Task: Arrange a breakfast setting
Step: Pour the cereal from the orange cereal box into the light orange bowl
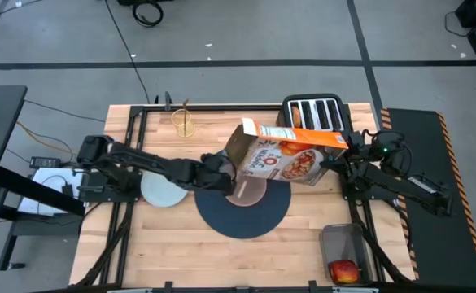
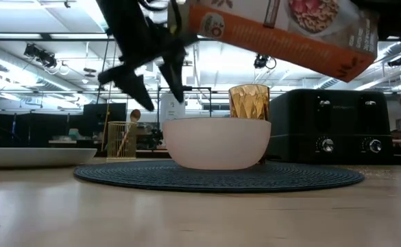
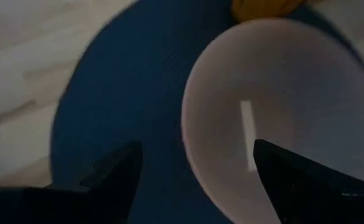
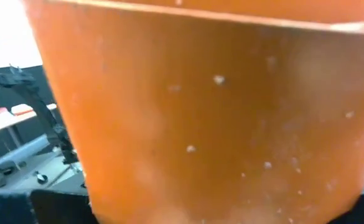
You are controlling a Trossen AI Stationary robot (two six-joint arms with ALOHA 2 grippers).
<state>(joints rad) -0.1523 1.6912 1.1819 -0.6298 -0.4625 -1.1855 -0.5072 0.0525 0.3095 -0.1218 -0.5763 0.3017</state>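
Pink bowl (image 1: pixel 246 192) sits on your dark-blue mat (image 1: pixel 246 213), with the amber tumbler (image 2: pixel 249 102) just behind it. Your left claw (image 3: pixel 194 165) hangs wide open over its rim, while your right claw (image 1: pixel 335 163) clamps the cereal box (image 1: pixel 282 155), tilted above the bowl

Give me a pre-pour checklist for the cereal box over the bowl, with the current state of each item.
1. Bowl upright on the mat: ok.
2. Right claw gripping the cereal box: ok.
3. Box tilted above the bowl: ok.
4. Box opening lined up with the bowl: cannot tell.
5. Left claw open, off the bowl rim: ok.
6. Tumbler behind the bowl, out of the pour path: cannot tell.
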